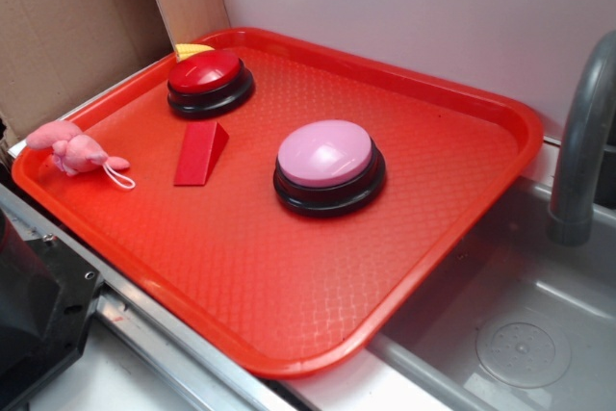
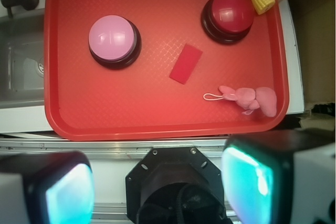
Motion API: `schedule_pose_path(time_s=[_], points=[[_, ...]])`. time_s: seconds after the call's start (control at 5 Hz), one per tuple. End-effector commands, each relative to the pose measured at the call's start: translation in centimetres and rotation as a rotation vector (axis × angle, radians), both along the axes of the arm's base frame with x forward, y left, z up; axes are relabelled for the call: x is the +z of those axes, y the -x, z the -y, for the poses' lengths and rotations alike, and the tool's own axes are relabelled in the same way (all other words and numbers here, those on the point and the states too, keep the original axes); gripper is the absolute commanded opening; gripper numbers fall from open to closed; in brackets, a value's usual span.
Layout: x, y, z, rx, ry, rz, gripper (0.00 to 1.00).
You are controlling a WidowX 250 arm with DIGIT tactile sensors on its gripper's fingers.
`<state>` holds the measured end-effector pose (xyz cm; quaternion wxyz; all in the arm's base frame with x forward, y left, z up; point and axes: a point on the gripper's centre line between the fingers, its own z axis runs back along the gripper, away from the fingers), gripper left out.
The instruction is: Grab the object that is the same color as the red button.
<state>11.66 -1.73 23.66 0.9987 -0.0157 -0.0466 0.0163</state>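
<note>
- Approach step, by the look of it: nothing grasped yet, red wedge block (image 2: 186,64) lying free on the red tray (image 2: 68,124).
- Gripper (image 2: 157,192) spread wide, fingers (image 2: 68,195) well apart at the bottom of the wrist view, empty and touching nothing, held high above the near edge of the surface.
- Wedge ahead of the gripper and slightly right, between the red button (image 2: 228,14) and the pink button (image 2: 112,38), apart from both.
- Next move, likely: forward over the wedge, turn to span its narrow width, then descend, keeping off the pink plush toy (image 2: 249,99) to the right.
</note>
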Motion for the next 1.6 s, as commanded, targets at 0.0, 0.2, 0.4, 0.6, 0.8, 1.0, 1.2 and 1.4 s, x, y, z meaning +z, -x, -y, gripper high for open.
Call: schedule_pose_path(time_s=[0.0,0.2,0.4,0.6,0.8,1.0,1.2,1.4], points=[[0.0,0.0,0.0,0.000,0.000,0.000,1.00],[-1.0,-1.6,-1.1,0.186,0.009,0.025,1.00],[-2.5,-3.0,-2.2,0.275,-0.029,0.046,1.00],[-5.2,-4.5,-3.6,0.422,-0.044,0.096,1.00],[-8.7,-6.4,-5.4,0.512,-0.060,0.112,1.00],[-11.2,-7.7,-6.7,0.658,-0.058,0.157,1.00],[-14.4,-8.9,-7.0,0.712,-0.053,0.161,1.00],[-17.1,-9.9,-6.8,0.732,-0.032,0.159,1.00]])
